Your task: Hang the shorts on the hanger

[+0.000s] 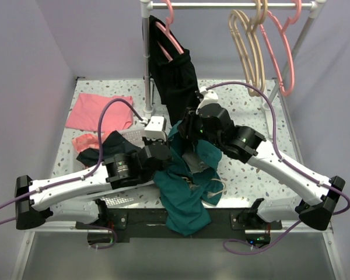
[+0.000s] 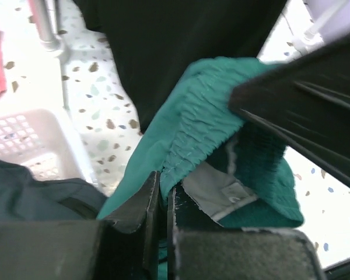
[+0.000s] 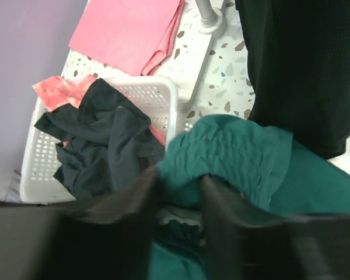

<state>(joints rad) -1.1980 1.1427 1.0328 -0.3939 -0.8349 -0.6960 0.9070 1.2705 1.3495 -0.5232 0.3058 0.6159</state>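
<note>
The dark teal shorts (image 1: 186, 195) hang bunched between both arms at the table's near edge, their pale drawstring (image 1: 216, 190) dangling. My left gripper (image 1: 170, 149) is shut on the elastic waistband (image 2: 192, 128); in the left wrist view (image 2: 163, 188) the fabric is pinched between its jaws beside a grey label. My right gripper (image 1: 188, 132) is opening at the same waistband a little farther along; in the right wrist view (image 3: 181, 186) the teal cloth (image 3: 233, 151) is bunched between its fingers. The tan hanger (image 1: 248, 52) hangs on the rail at the back right, apart from both grippers.
A long black garment (image 1: 175, 76) hangs on a pink hanger just behind the grippers. More pink hangers (image 1: 280, 52) hang beside the tan one. A white basket (image 3: 157, 93) with dark clothes stands at the left. A pink cloth (image 1: 99, 111) lies at the back left. The rack pole (image 1: 146, 58) stands at centre back.
</note>
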